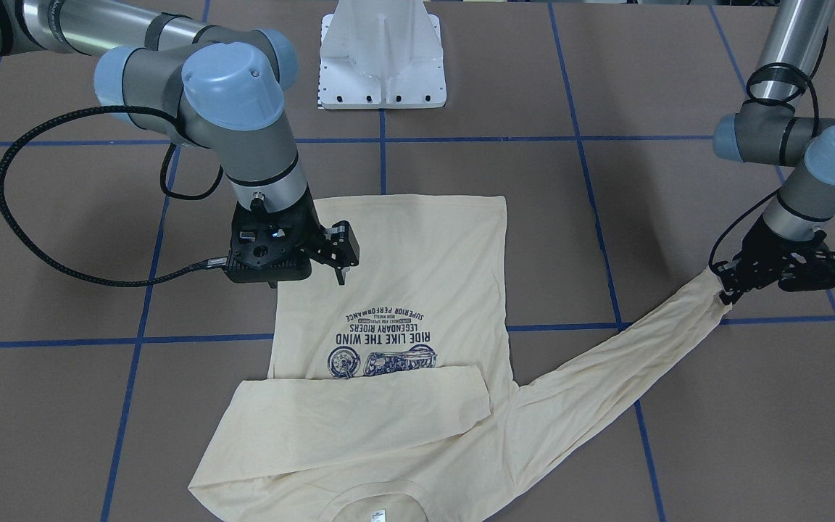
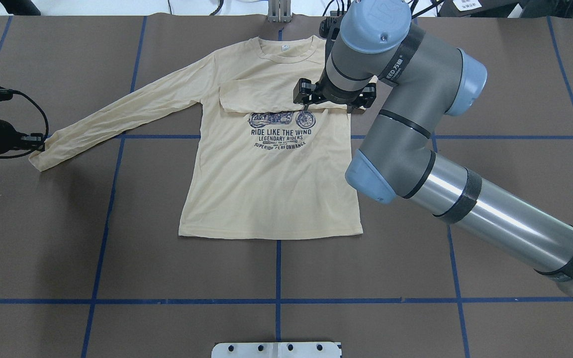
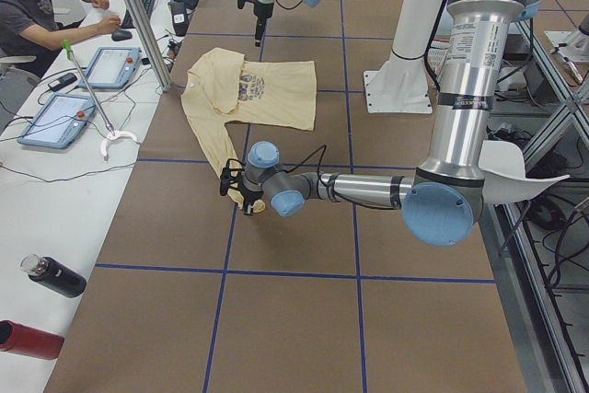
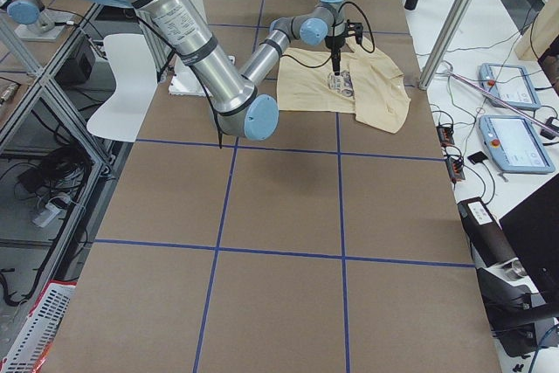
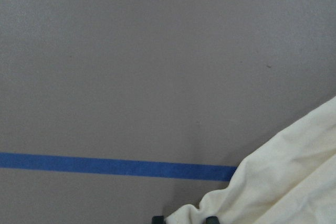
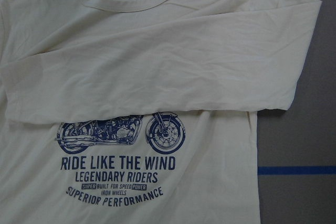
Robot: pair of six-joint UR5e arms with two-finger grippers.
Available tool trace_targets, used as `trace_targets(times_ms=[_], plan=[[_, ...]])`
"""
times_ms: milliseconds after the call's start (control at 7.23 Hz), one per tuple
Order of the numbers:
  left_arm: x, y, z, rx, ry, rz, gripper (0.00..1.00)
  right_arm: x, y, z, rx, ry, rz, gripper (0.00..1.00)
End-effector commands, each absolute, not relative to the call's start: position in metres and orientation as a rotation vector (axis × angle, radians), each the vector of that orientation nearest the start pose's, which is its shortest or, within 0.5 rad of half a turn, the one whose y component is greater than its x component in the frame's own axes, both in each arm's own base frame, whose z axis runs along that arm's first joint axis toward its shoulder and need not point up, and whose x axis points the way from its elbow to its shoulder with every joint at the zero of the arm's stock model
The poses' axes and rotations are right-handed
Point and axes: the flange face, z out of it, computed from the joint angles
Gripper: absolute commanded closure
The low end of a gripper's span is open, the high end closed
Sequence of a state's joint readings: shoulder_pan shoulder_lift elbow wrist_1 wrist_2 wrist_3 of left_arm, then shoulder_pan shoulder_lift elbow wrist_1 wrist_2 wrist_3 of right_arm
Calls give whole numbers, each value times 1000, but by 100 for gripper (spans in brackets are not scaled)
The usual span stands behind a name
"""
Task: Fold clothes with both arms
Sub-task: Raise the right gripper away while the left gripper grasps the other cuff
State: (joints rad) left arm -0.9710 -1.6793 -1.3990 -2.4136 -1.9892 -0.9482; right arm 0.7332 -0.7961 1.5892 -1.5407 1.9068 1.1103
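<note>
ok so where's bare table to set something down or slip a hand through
Most open: the table between the shirt hem and the white pedestal. Also free left of the shirt's body, on the robot's side of the stretched sleeve. Crowded: the collar end, where the right gripper hovers, and the cuff in the left gripper.

A brown table (image 2: 167,273) is divided into large squares by blue tape lines (image 2: 366,301). Along its far side runs a white desk (image 3: 55,227) with two tablets (image 3: 57,120), where a person (image 3: 37,6) sits.
</note>
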Motion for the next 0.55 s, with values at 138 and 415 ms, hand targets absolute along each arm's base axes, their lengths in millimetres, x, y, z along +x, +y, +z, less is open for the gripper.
trace_targets(times_ms=[138,415], plan=[[250,-518,563,261,905,-115,100,-455,-553,177,199,-853,123,1],[253,-560,462,191,982,-107,100,-435,-565,188,165,-847,127,1]])
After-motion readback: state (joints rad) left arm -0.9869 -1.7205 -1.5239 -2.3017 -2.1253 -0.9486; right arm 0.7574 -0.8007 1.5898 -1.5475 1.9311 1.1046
